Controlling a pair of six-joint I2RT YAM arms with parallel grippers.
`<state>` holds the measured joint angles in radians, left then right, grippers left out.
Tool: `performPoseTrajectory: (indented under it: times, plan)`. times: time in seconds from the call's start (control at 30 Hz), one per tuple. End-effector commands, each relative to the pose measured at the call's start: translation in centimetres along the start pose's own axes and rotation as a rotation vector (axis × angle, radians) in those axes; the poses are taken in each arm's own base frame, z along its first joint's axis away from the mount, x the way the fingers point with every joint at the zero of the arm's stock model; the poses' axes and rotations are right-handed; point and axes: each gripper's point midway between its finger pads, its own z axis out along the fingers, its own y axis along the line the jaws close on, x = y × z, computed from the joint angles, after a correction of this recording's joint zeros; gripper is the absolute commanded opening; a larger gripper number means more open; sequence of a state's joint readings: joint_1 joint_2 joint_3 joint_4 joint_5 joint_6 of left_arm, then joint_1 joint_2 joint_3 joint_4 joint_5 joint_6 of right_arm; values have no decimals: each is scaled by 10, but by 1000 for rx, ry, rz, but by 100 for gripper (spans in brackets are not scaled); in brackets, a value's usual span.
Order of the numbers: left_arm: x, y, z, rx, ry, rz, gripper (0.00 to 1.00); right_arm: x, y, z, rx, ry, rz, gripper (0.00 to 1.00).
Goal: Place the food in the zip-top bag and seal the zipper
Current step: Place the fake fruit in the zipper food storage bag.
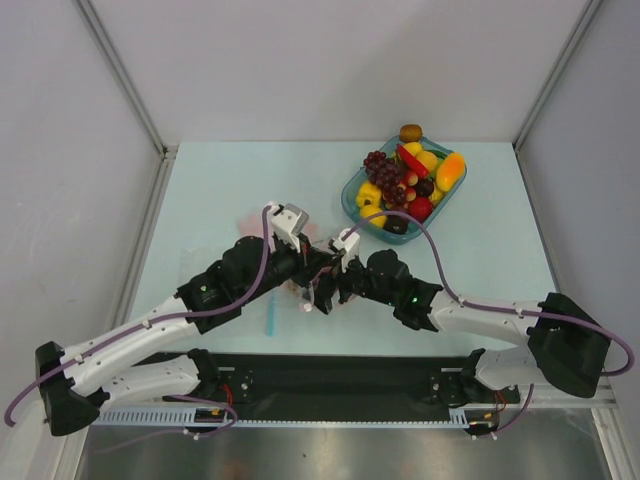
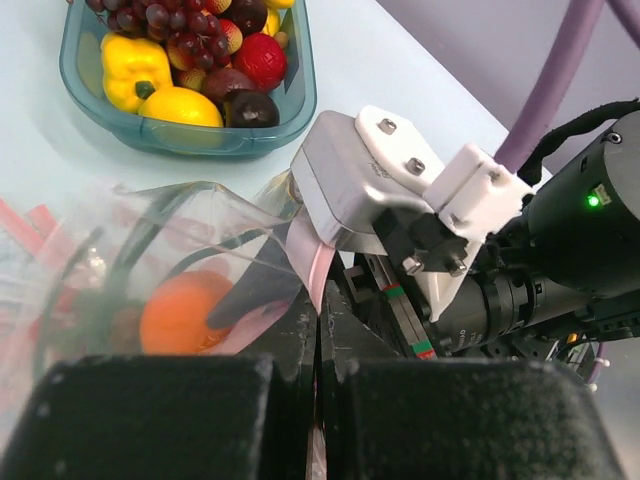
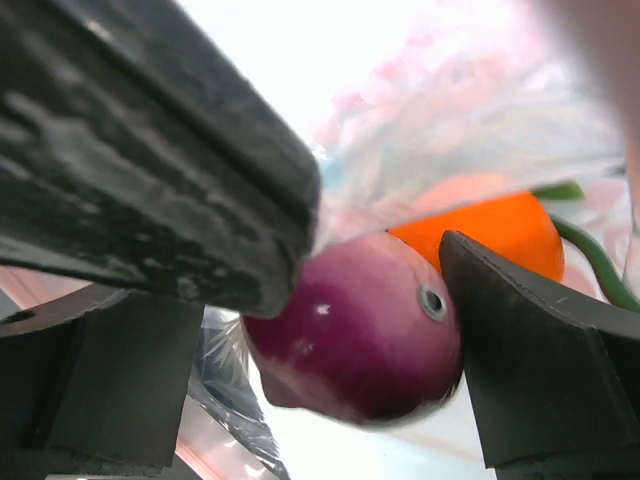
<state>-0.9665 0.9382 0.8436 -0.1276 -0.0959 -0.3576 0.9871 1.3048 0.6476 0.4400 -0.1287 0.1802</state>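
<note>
From above, both arms reach to the middle of the bench, where the left hand and right hand meet over the zip-top bag, which is mostly hidden beneath them. A teal tray heaped with food sits toward the far right corner, and a short light-blue strip lies closer to the near edge. The left wrist view shows the left hand clenched on the pink zipper, with an orange inside the crinkled plastic. The right wrist view shows a purple piece between the right hand's widely spread fingers. Clear plastic lies around the piece, and the orange and a green stalk are behind it. The piece is being let go, not squeezed.
</note>
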Motion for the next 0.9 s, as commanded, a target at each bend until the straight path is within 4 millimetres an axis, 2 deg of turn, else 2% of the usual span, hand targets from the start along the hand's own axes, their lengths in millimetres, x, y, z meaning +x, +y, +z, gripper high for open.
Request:
performPoseTrajectory:
  times: [0.0, 0.03, 0.2, 0.3, 0.47, 0.5, 0.53, 0.67, 0.8, 0.87]
  plan:
    - [-37, -16, -7, 53, -122, -11, 0, -20, 4, 2, -3, -52, -27, 100]
    - [-35, -13, -7, 37, -113, -14, 0, -26, 6, -2, -5, -70, -31, 100]
    - [-35, 24, -7, -174, -132, -57, 0, -43, 7, -21, 12, -120, -47, 100]
    - [-34, 36, -9, -247, -138, -87, 0, -56, 7, -34, 30, -162, -51, 99]
    - [-34, 46, -11, -305, -144, -87, 1, -67, 2, -47, 74, -188, -59, 96]
    - [-34, 48, -12, -314, -141, -86, 0, -68, 2, -49, 75, -185, -61, 94]
    - [-34, 49, -12, -323, -145, -87, 0, -69, 2, -49, 78, -185, -57, 87]
    - [-36, 55, -16, -352, -162, -87, 0, -70, 2, -48, 81, -168, -50, 81]
    - [-37, 57, -18, -357, -175, -87, 0, -70, 7, -49, 56, -177, -42, 81]
    - [-36, 49, -15, -312, -169, -85, 0, -70, 9, -49, 42, -180, -45, 85]
